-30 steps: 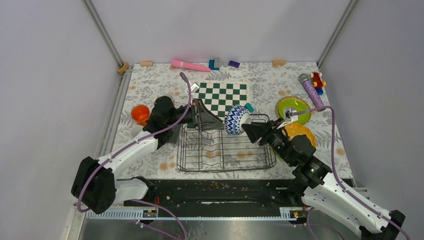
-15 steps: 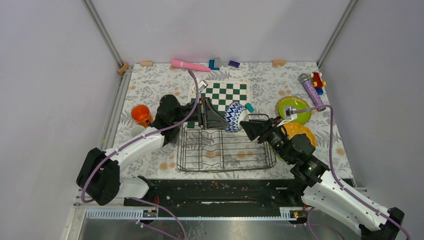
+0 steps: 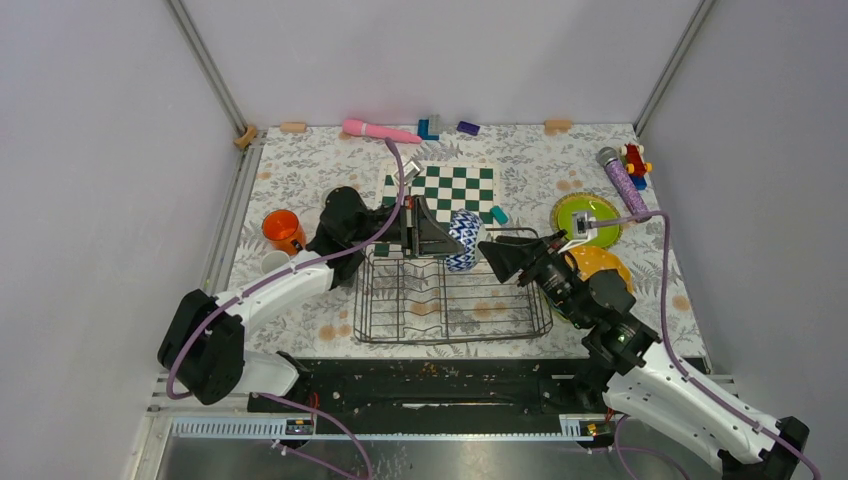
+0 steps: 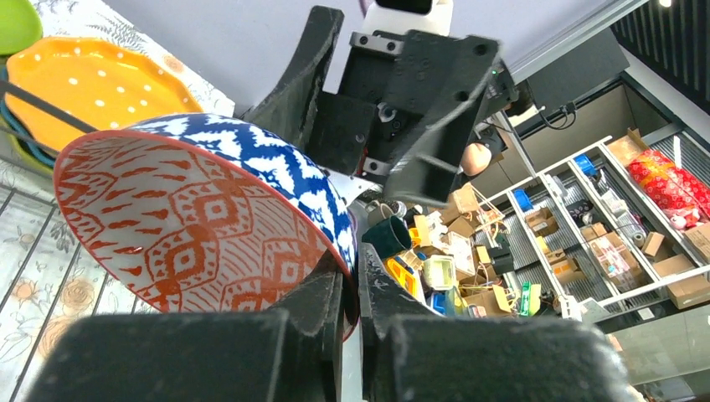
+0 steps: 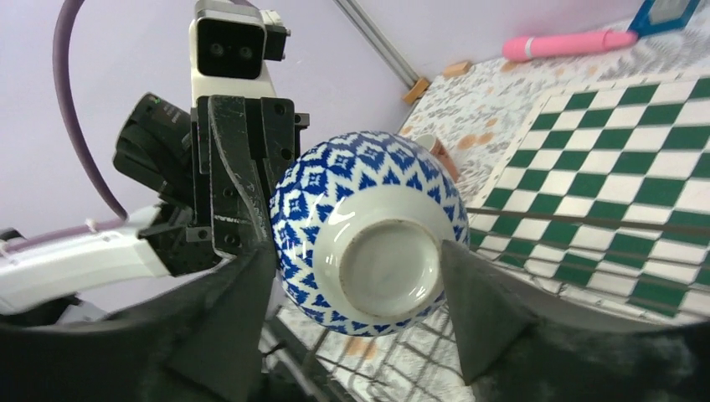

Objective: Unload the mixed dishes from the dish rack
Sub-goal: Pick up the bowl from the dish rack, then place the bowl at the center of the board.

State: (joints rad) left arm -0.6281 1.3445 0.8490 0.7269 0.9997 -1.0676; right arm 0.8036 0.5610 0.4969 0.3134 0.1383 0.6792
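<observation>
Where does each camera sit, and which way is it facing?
Top external: above and behind the bases, looking down on the dish rack; left arm and right arm show.
Left wrist: faces rightward into the bowl; the left gripper pinches its rim.
Right wrist: faces leftward at the bowl's underside; the right gripper flanks it, open.
Shared: both wrist views show the bowl and the other gripper.

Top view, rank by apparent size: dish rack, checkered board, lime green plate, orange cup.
1. dish rack
2. checkered board
3. lime green plate
4. orange cup
The gaps are clear, with no near-ties.
</observation>
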